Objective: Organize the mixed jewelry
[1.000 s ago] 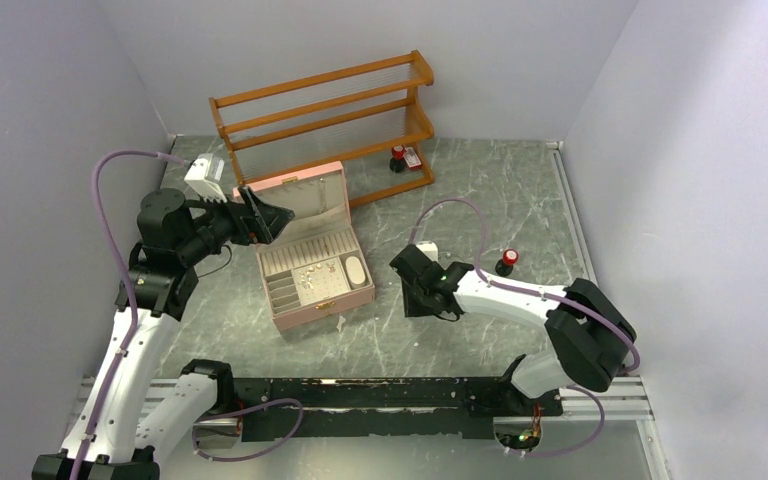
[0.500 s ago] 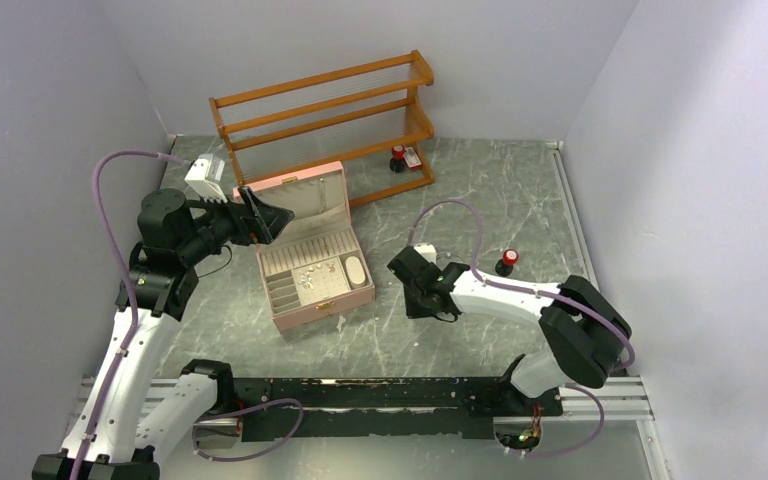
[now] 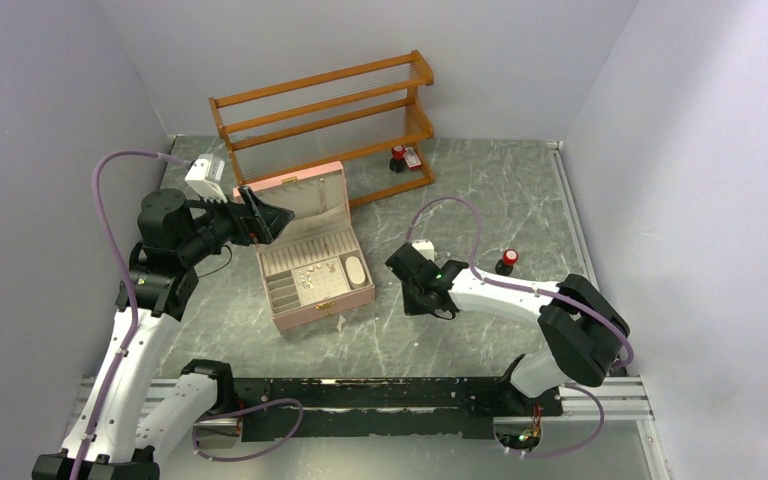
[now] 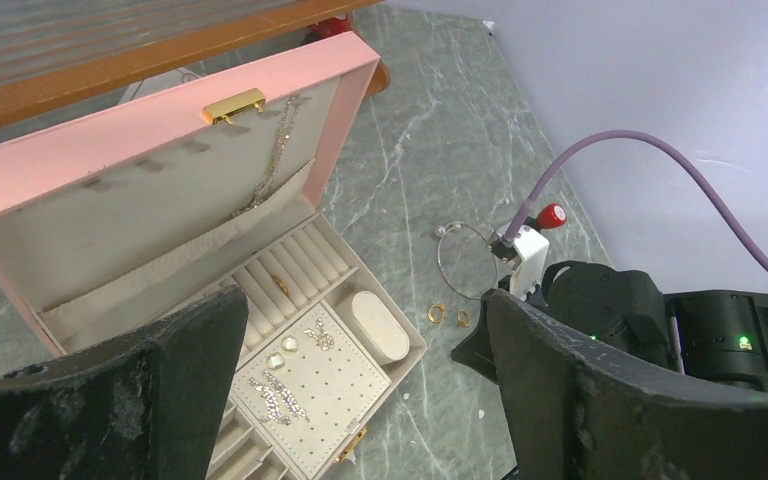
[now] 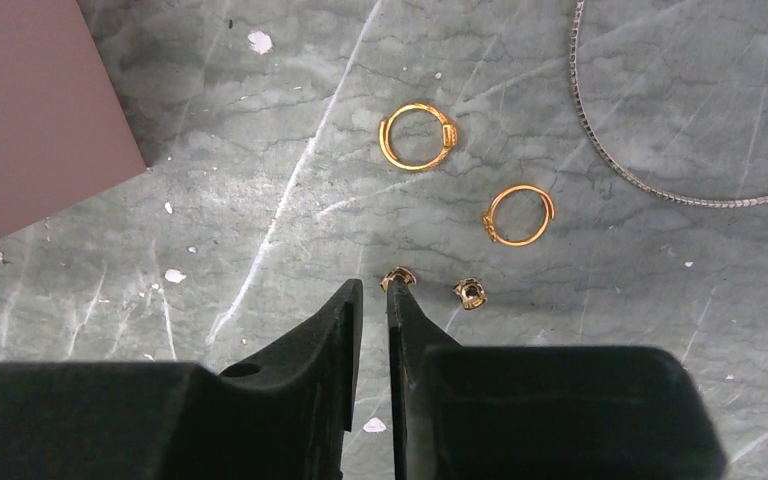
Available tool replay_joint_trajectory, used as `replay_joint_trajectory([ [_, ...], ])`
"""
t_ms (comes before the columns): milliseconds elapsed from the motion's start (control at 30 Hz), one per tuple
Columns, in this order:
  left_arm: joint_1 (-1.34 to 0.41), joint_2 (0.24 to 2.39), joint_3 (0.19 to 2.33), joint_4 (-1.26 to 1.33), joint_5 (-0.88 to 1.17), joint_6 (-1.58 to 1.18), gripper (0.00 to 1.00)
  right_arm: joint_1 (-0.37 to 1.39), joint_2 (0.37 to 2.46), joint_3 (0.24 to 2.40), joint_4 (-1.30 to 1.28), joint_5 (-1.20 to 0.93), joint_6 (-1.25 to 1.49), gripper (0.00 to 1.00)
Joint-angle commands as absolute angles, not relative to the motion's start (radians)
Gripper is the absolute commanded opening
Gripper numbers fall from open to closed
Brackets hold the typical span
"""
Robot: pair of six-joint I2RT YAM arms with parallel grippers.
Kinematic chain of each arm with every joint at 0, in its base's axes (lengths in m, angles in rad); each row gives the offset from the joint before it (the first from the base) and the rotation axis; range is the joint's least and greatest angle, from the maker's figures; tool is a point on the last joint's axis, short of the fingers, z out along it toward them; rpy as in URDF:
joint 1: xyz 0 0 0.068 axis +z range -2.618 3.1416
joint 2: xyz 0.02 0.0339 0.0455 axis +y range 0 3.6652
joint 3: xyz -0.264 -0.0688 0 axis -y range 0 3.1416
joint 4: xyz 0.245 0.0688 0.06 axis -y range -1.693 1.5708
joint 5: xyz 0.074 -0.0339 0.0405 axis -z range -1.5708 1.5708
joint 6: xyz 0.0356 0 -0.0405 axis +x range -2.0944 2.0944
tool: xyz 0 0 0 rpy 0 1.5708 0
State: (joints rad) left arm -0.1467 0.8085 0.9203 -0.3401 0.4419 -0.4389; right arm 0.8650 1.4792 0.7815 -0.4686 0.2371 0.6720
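Note:
Loose pieces of the mixed jewelry lie on the marble table under my right gripper [image 5: 375, 288]: two gold rings [image 5: 418, 136] [image 5: 519, 214], two tiny gold studs [image 5: 397, 277] [image 5: 470, 292] and a thin silver hoop [image 5: 640, 180]. The right jaws stand almost together with a thin bare gap. One stud lies just past the right fingertip, not between the fingers. My left gripper [image 4: 360, 310] hangs wide open and holds nothing above the open pink box [image 3: 282, 318], where several sparkly earrings [image 4: 280, 385] lie on the pad.
A wooden rack [image 3: 325, 120] stands at the back behind the box. One red-capped bottle [image 3: 506, 262] sits behind the right arm, another [image 3: 398, 158] by the rack. The pink box's corner [image 5: 30, 110] lies left of the rings.
The right jaws have narrowed to a thin gap. The right wrist has crept slightly left. The left arm has not moved.

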Motion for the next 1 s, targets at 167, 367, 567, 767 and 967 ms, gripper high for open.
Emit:
replay_joint_trajectory([
  [167, -0.146, 0.796, 0.910, -0.311, 0.446, -0.440, 0.94, 0.868, 1.490, 0.804, -0.469, 0.278, 0.675, 0.20],
  [367, -0.146, 0.796, 0.908, -0.311, 0.447, -0.439, 0.93, 0.868, 1.497, 0.804, -0.473, 0.279, 0.676, 0.16],
  [567, -0.146, 0.795, 0.905, -0.310, 0.449, -0.440, 0.93, 0.869, 1.498, 0.799, -0.465, 0.265, 0.678, 0.07],
  [767, -0.146, 0.796, 0.912, -0.323, 0.445, -0.434, 0.93, 0.868, 1.494, 0.799, -0.454, 0.243, 0.686, 0.00],
  [967, -0.146, 0.793, 0.915, -0.338, 0.426, -0.423, 0.98, 0.859, 1.447, 0.821, -0.424, 0.156, 0.683, 0.00],
])
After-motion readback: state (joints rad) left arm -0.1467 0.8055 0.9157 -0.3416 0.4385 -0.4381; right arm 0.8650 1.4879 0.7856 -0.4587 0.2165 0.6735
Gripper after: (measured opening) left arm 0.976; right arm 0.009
